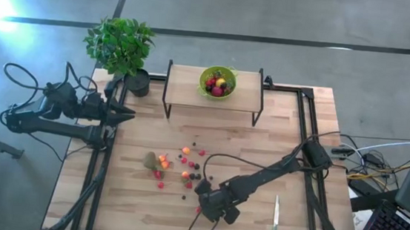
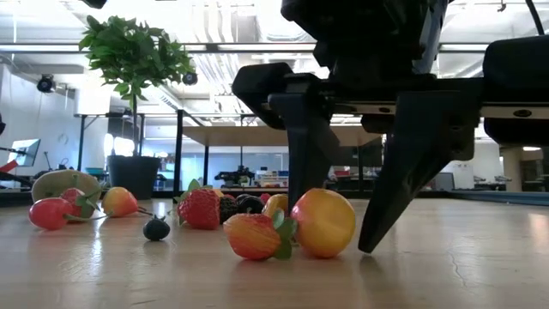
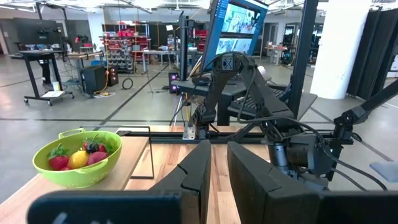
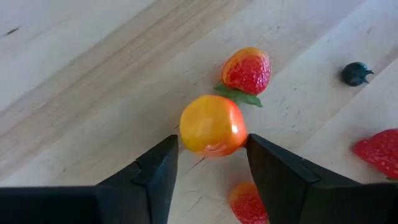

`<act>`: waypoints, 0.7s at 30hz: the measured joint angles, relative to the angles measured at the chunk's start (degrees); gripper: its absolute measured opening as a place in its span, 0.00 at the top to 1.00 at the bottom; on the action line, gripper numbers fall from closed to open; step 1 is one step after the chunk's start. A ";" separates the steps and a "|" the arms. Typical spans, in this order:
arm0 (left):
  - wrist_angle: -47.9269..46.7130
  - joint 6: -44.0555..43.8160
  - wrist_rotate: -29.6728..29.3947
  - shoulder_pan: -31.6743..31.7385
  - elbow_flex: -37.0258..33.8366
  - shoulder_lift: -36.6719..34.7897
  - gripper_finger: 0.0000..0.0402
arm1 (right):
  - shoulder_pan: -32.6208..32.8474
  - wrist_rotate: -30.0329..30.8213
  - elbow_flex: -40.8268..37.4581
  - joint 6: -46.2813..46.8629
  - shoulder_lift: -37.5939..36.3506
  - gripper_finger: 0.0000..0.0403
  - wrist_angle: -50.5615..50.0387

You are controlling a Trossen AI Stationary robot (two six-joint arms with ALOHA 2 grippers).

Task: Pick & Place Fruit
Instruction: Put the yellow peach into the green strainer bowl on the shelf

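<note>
The right claw (image 4: 210, 163) is down at the table (image 1: 263, 135), near its front edge, with the two fingers standing on either side of a round orange-yellow fruit (image 4: 212, 125). The jaws are partly open around it; the fingertips are just beside its skin or barely touching, and I cannot tell if there is real pressure, so I do not count it as held.

The first risk, in my judgement, is the shape: the fruit is smooth and round, and the fingers meet it toward its near side and not across the widest part. If they close like this, it may squirt forward and roll away over the wood. The second risk is the neighbour. A small strawberry (image 4: 247, 70) lies touching or almost touching the orange-yellow fruit on its far side (its green leaf points toward it), so a push may move both. Another red piece (image 4: 249, 203) lies between the fingers, closer to the wrist, and it could be pinched together with the target or jam one finger. A dark berry (image 4: 356, 73) is farther off and seems safe.

More fruit (image 1: 178, 165), with the brown kiwi (image 1: 150, 159), is scattered in the middle of the table. The green bowl (image 1: 217, 81) stands on a raised shelf (image 1: 185, 83) at the back, so a weak grip could fail during the long lift. The left claw (image 1: 125, 112) waits slightly open at the left side.
</note>
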 joint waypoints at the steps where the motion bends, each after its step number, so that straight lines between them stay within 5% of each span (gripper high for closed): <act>1: 0.00 0.00 -0.02 0.00 -0.01 0.00 0.84 | 0.00 0.00 0.00 0.02 0.00 0.56 0.04; 11: 0.01 0.00 -0.02 0.00 0.00 0.00 0.84 | 0.00 -0.63 0.00 0.55 0.04 0.65 1.01; 21: 0.02 0.00 -0.02 0.00 0.00 0.00 0.84 | 0.12 -2.04 0.00 1.09 0.12 0.50 1.13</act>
